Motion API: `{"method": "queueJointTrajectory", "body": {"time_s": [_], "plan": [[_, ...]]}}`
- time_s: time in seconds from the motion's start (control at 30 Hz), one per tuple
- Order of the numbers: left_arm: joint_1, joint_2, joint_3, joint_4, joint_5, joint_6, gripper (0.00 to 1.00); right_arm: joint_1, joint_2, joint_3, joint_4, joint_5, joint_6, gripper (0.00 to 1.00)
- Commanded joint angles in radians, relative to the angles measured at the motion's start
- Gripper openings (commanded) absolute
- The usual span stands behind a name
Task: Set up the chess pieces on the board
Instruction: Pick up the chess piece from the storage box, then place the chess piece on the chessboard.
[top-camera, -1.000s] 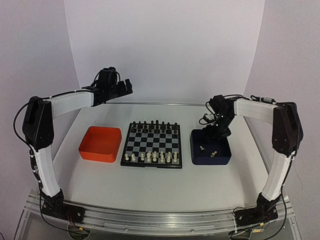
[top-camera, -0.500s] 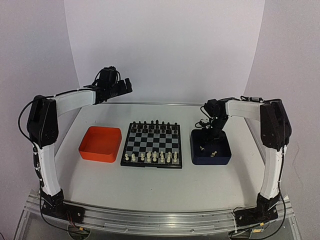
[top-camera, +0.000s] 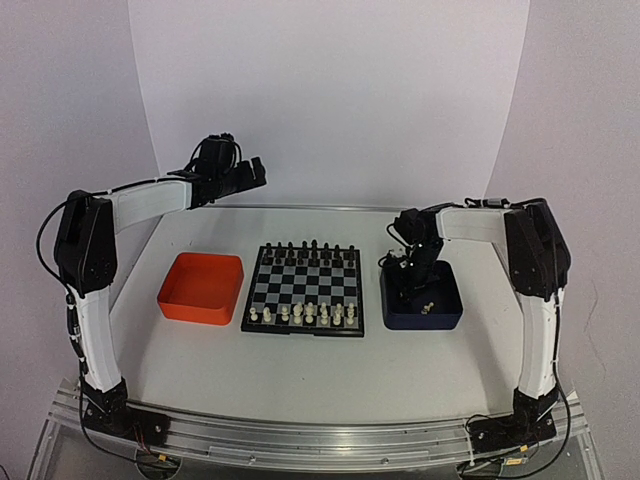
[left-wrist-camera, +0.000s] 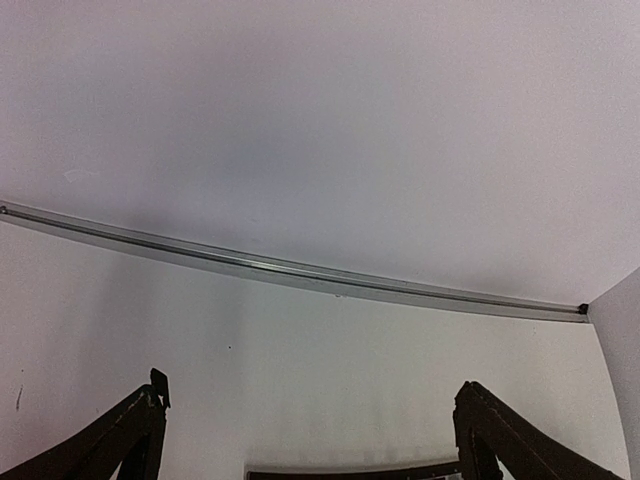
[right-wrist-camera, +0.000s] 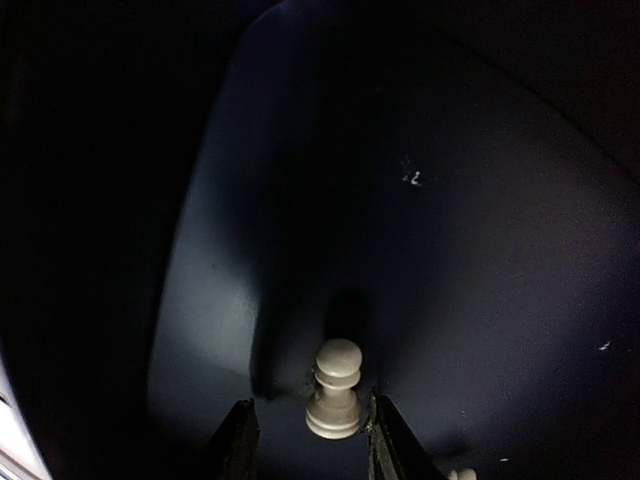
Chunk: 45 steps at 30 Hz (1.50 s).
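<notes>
**Right gripper brackets a pawn in the blue tray**

Top view: the board (top-camera: 303, 285) lies mid-table between the orange tray (top-camera: 200, 290) and the blue tray (top-camera: 420, 312). White pieces (top-camera: 300, 315) fill much of its near rows and black pieces (top-camera: 305, 250) line the far edge. By that count the white side looks nearly set up. The right gripper (top-camera: 408, 275) reaches down into the blue tray, where loose white pieces are kept, and one of them (top-camera: 428, 306) lies beside it. The left gripper (top-camera: 252, 172) hangs high at the back left, probably parked there to keep clear of the board.

Left wrist view: the left gripper (left-wrist-camera: 312, 385) is spread wide with nothing between its fingers. Only the bare table (left-wrist-camera: 300, 340), the wall and the dark edge of the board show beyond.

Right wrist view: a pawn (right-wrist-camera: 335, 390) stands upright on the tray floor between the fingers of the right gripper (right-wrist-camera: 312, 403). The jaws are narrowed around it. The right finger (right-wrist-camera: 392, 440) sits just beside its base, and a gap shows on the left, so it does not look pinched yet. Taking it upright would suit setting it straight down on a square.
</notes>
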Motion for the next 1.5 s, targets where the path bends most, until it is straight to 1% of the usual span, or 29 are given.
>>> {"method": "queueJointTrajectory", "body": {"time_s": [0.0,0.13,0.2,0.3,0.33,0.37,0.5,0.63,0.73,0.8,0.87,0.97,1.03,1.1,1.17,1.27,1.47], "plan": [[0.005,-0.034,-0.003,0.021,0.015,-0.01,1.0,0.004,0.01,0.009,0.012,0.022,-0.003,0.32],[0.005,-0.056,-0.037,0.032,0.021,-0.021,1.0,0.008,0.005,-0.021,0.044,0.029,-0.001,0.24],[0.005,-0.068,-0.051,0.032,0.023,-0.027,1.0,0.01,0.003,-0.039,0.065,0.06,0.008,0.17],[0.005,-0.088,-0.067,0.028,0.027,-0.033,1.0,0.011,-0.001,-0.055,0.086,0.067,0.029,0.04],[0.005,-0.098,-0.074,0.024,0.026,-0.035,1.0,0.01,-0.011,-0.066,0.093,0.07,0.033,0.01],[0.005,-0.111,-0.083,0.021,0.028,-0.037,1.0,0.011,-0.022,-0.078,0.103,0.076,0.034,0.0],[0.005,-0.172,-0.136,0.011,0.067,-0.055,1.0,0.01,-0.115,-0.129,0.142,0.105,0.02,0.0],[0.004,-0.243,-0.18,-0.006,0.181,-0.075,1.0,0.011,-0.245,-0.169,0.165,0.125,-0.002,0.0],[0.003,-0.278,-0.179,-0.051,0.33,-0.078,1.0,0.01,-0.35,-0.197,0.176,0.115,-0.04,0.0],[0.0,-0.299,-0.201,-0.049,0.452,-0.079,1.0,0.009,-0.413,-0.212,0.211,0.078,-0.064,0.0],[-0.018,-0.326,-0.258,0.01,0.566,-0.067,1.0,0.01,-0.481,-0.259,0.301,0.001,-0.092,0.0],[-0.073,-0.349,-0.313,0.073,0.67,-0.048,1.0,0.011,-0.562,-0.332,0.46,-0.189,-0.14,0.0],[-0.123,-0.335,-0.274,0.054,0.716,-0.042,1.0,0.018,-0.578,-0.337,0.536,-0.281,-0.141,0.0],[-0.179,-0.298,-0.193,-0.036,0.782,-0.022,0.98,0.033,-0.574,-0.288,0.548,-0.372,-0.124,0.0],[-0.209,-0.271,-0.158,-0.058,0.874,-0.017,0.95,0.059,-0.57,-0.276,0.564,-0.495,-0.149,0.0],[-0.229,-0.244,-0.145,-0.065,0.926,-0.05,0.88,0.12,-0.54,-0.251,0.571,-0.504,-0.202,0.0],[-0.262,-0.234,-0.146,-0.086,0.94,-0.061,0.81,0.177,-0.464,-0.169,0.6,-0.481,-0.2,0.0]]}}
